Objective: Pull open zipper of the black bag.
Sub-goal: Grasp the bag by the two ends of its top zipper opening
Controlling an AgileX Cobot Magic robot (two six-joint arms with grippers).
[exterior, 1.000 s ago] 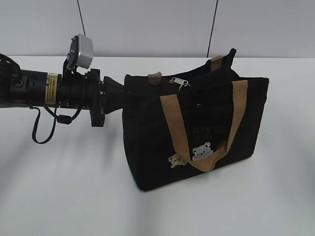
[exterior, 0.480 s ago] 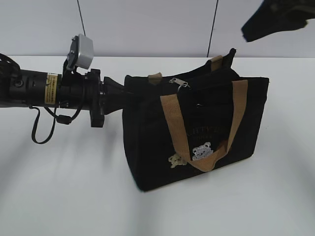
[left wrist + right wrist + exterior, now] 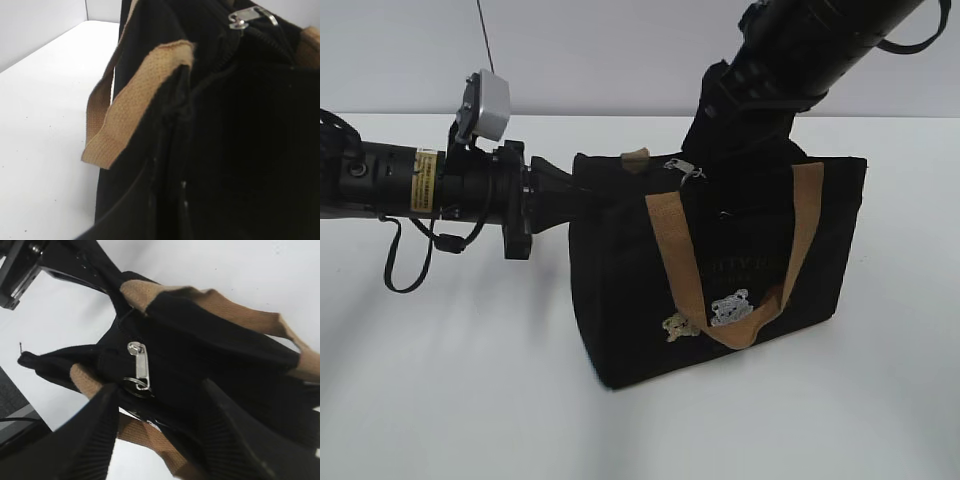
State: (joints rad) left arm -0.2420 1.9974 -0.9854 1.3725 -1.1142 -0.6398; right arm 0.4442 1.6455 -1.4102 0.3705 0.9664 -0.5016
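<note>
Zipper (image 3: 140, 371) first: its silver pull tab with the round ring lies flat on the black track along the top of the black bag (image 3: 620, 310), just beyond the tips of the right claw (image 3: 705, 160). In the right wrist view that claw stands about half open, its two ribbed black fingers (image 3: 97, 432) spread to either side of the tab and pointing at it; nothing sits between them, and whether either finger brushes the fabric cannot be told. In the exterior view the right arm slants down from the upper right and its tip hangs right over the bag's top, beside the tab.

The left claw (image 3: 578, 190) is closed tight at the bag's left end, at the top corner beside the near tan handle (image 3: 665, 240). Its tips are hidden against the black cloth, so whether cloth is pinched there cannot be told. The left wrist view shows only black fabric close up, the end of a tan strap (image 3: 135, 95) and the tab far off at the top.

The bag stands upright on the white bench (image 3: 450, 390), near its middle, with two little bear patches (image 3: 730, 308) low on the front face. The near handle droops down over that face.
</note>
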